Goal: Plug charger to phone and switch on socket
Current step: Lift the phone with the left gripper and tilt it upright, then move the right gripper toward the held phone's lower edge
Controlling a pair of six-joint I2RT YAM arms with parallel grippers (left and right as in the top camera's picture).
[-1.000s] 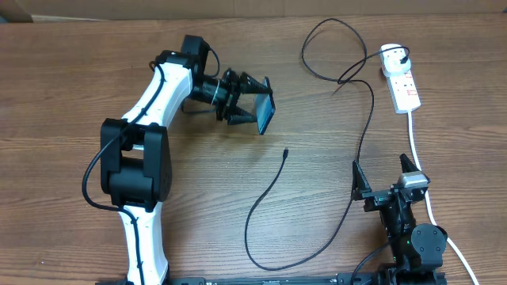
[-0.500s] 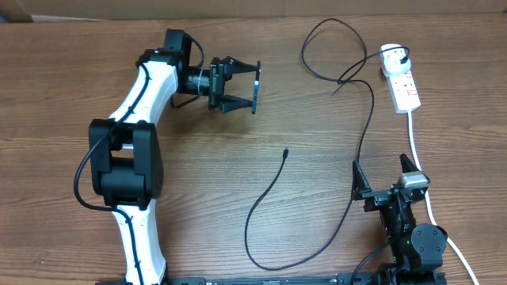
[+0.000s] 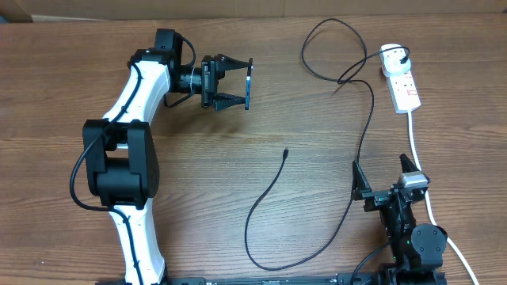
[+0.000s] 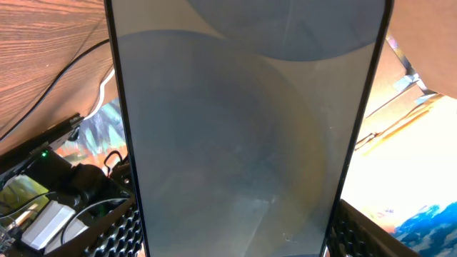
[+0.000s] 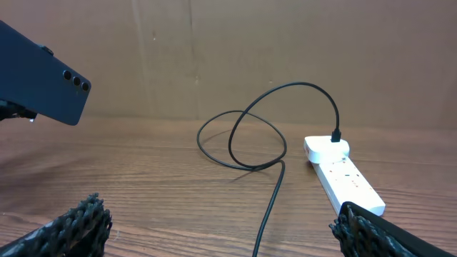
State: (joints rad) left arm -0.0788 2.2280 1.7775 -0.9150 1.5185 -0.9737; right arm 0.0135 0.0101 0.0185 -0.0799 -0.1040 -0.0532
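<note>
The phone (image 3: 249, 82) is lifted off the table and seen edge-on from above, with my left gripper (image 3: 240, 82) shut on it across its width. In the left wrist view the phone's grey face (image 4: 243, 128) fills the frame between both fingers (image 4: 118, 232). The right wrist view catches its dark back with camera lenses (image 5: 43, 86). The charger's black cable (image 3: 360, 150) winds across the table, its connector tip (image 3: 285, 151) lying free at centre and its plug (image 3: 405, 55) in the white socket (image 3: 403, 85). My right gripper (image 3: 386, 176) stands open near the front edge, holding nothing.
The socket's thick white cord (image 3: 420, 170) runs down the right side past my right arm. The cable forms a loop (image 5: 243, 139) at the far side, left of the socket (image 5: 343, 175). A cardboard wall (image 5: 285, 50) bounds the far edge of the table.
My left arm has swung the phone up and to the left, away from the connector tip, turning it onto its edge. The right arm and cable have not moved.
</note>
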